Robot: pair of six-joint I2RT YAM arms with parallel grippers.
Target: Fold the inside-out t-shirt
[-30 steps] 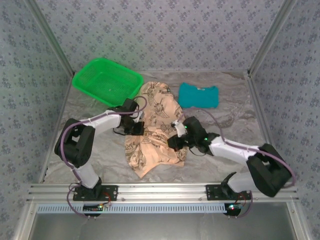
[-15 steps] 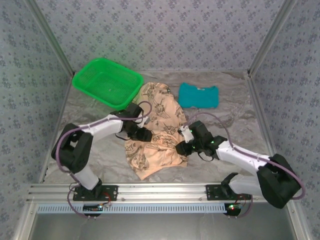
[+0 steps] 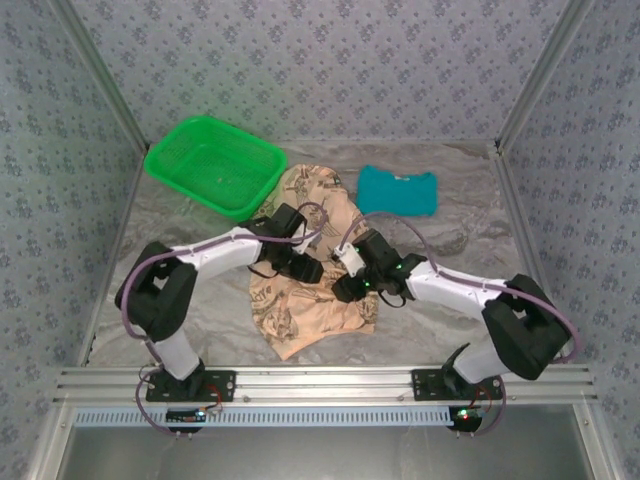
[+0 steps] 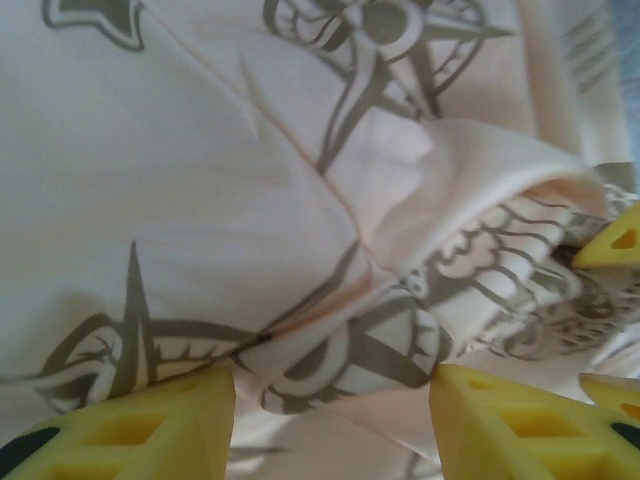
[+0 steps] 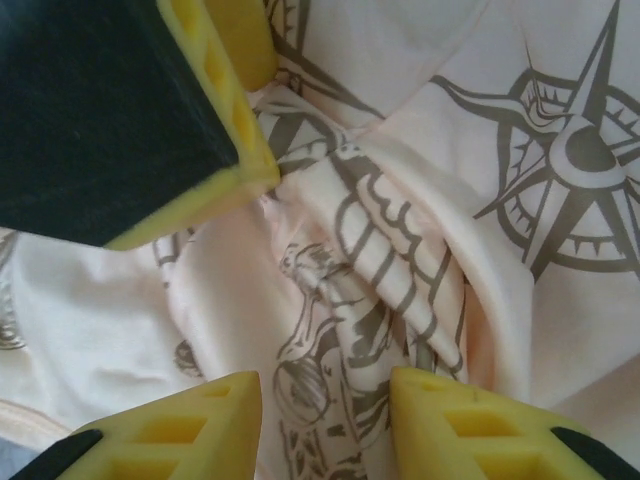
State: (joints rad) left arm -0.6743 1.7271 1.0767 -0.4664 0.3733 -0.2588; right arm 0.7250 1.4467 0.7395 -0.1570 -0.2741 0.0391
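The inside-out t-shirt (image 3: 300, 315) lies crumpled in the middle of the table (image 3: 470, 225). It forms a long bunched heap that runs from the far centre toward the near edge. The cloth is peach-beige with dark brown compass and star prints, and looks paler toward the far end. It is not spread flat, and folds and ridges cross it. In the left wrist view the t-shirt (image 4: 230, 170) shows a thin diagonal seam and a plain flap lifted over printed cloth. In the right wrist view the t-shirt (image 5: 560, 250) has a twisted printed ridge beside a large compass star.
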